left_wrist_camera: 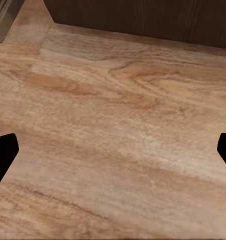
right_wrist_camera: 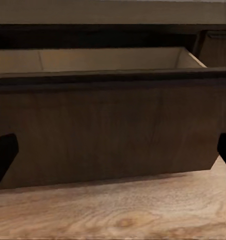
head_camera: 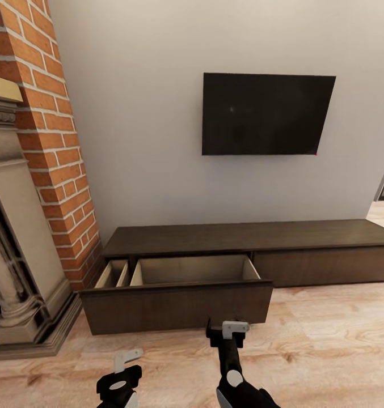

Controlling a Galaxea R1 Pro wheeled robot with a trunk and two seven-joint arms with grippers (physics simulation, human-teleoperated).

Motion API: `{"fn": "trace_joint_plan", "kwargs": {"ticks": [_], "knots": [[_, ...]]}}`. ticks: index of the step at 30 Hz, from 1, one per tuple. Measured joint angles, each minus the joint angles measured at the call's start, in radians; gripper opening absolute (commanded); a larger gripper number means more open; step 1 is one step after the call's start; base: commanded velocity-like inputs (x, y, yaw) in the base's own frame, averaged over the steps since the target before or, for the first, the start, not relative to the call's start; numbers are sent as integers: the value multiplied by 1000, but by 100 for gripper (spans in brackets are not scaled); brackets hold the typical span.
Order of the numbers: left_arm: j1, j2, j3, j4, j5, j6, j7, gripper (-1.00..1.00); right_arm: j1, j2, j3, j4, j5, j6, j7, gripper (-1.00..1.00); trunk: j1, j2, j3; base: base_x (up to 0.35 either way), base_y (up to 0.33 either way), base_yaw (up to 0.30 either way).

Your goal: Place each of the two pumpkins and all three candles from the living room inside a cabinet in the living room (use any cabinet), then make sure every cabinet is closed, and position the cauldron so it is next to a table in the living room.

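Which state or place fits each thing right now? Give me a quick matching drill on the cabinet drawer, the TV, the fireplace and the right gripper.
Things:
1. cabinet drawer
2. TV
3. fireplace
4. right gripper

States or places:
A. red brick, left of the cabinet
B. pulled out, pale interior showing
C. open, in front of the drawer's front panel
D. dark screen, on the wall above the cabinet

Pairs: 1-B, 2-D, 3-A, 4-C
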Motion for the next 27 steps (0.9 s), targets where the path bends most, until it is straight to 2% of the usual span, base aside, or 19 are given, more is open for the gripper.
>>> {"fn": "trace_joint_plan", "kwargs": {"ticks": [4, 11, 17, 19, 22, 23, 27], "knots": [[-8, 0, 0, 14, 7, -19, -21, 100, 0, 0, -2, 29, -33, 1, 1, 100, 15, -28, -13, 0, 0, 0], [-11, 2, 0, 23, 11, -74, -34, 100, -10, -3, -2, 78, -41, 1, 13, 100, 42, -77, -34, 0, 0, 0], [-20, 3, 0, 22, 10, -88, -35, 100, -33, -4, -2, 146, -38, 5, 99, 100, 65, -119, -53, 0, 0, 0], [-89, 24, 4, 68, 52, -74, -49, 100, -59, -5, -2, 181, -38, 38, 123, 100, 73, -133, -59, 0, 0, 0], [-151, 41, 7, 140, 111, -40, -88, 100, -65, -5, -2, 186, -38, 56, 127, 100, 84, -154, -69, 0, 0, 0], [-215, 62, 9, 213, 177, -8, -152, 100, -73, -5, -2, 187, -37, 68, 129, 100, 88, -161, -72, 0, 0, 0], [-230, 66, 10, 231, 195, -8, -166, 100, -74, -4, -2, 184, -36, 63, 130, 100, 104, -189, -85, 0, 0, 0]]}}
